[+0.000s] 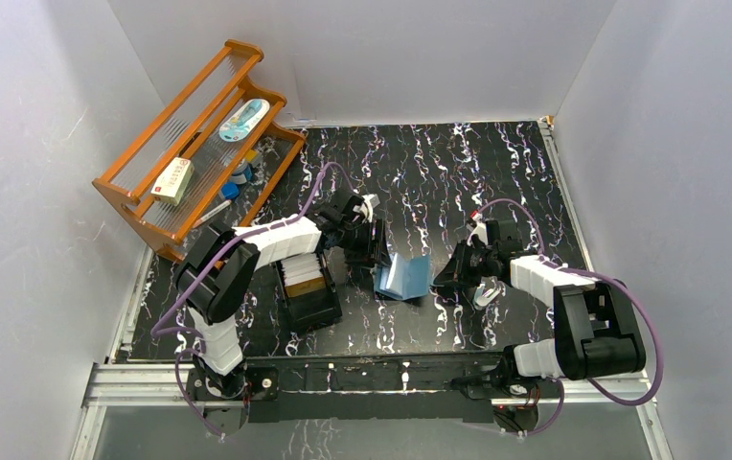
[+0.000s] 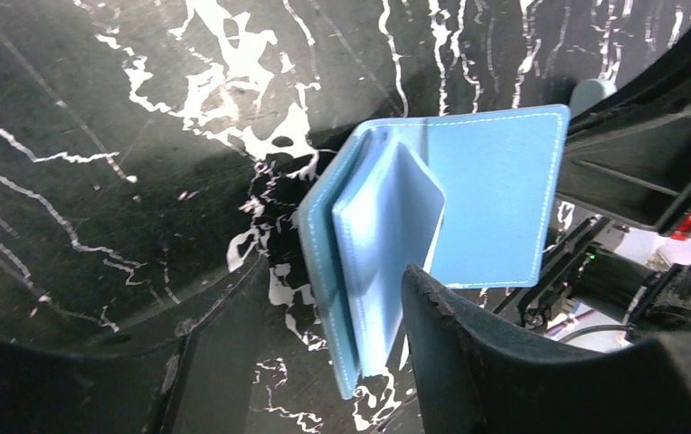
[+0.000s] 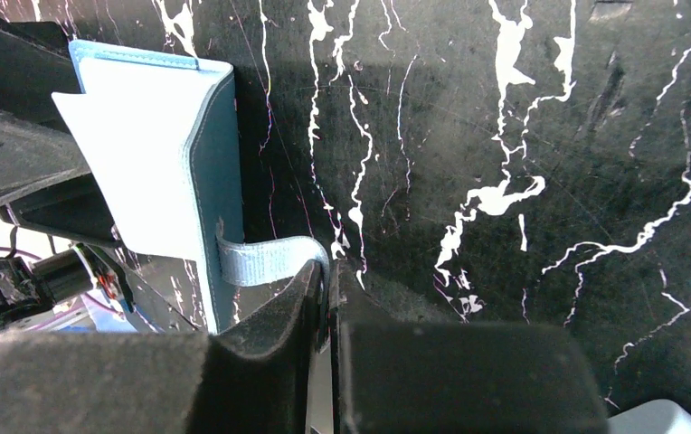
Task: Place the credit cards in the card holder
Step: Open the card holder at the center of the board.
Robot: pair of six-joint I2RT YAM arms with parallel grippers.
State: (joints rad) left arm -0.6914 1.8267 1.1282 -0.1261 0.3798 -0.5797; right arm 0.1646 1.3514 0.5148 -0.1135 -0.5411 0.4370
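The card holder point(image 1: 403, 276) is a teal wallet standing open on its edge between both grippers. In the left wrist view its cover point(image 2: 496, 194) and paler pocket leaves point(image 2: 387, 244) spread apart. My left gripper point(image 1: 370, 251) is open, its fingers point(image 2: 505, 362) on either side of the lower leaves point(image 2: 337, 280) with a gap on the left side. My right gripper point(image 1: 450, 278) is shut on the wallet's snap tab point(image 3: 269, 260), which runs into the closed jaws point(image 3: 331, 271). The credit cards point(image 1: 303, 271), whitish and orange-tan, stand in a black open-topped box point(image 1: 312, 305) left of the wallet.
A wooden rack point(image 1: 199, 144) stands at the back left with a white-and-red box point(image 1: 172, 180) and small items on it. White walls enclose the black marbled table point(image 1: 439, 172) on three sides.
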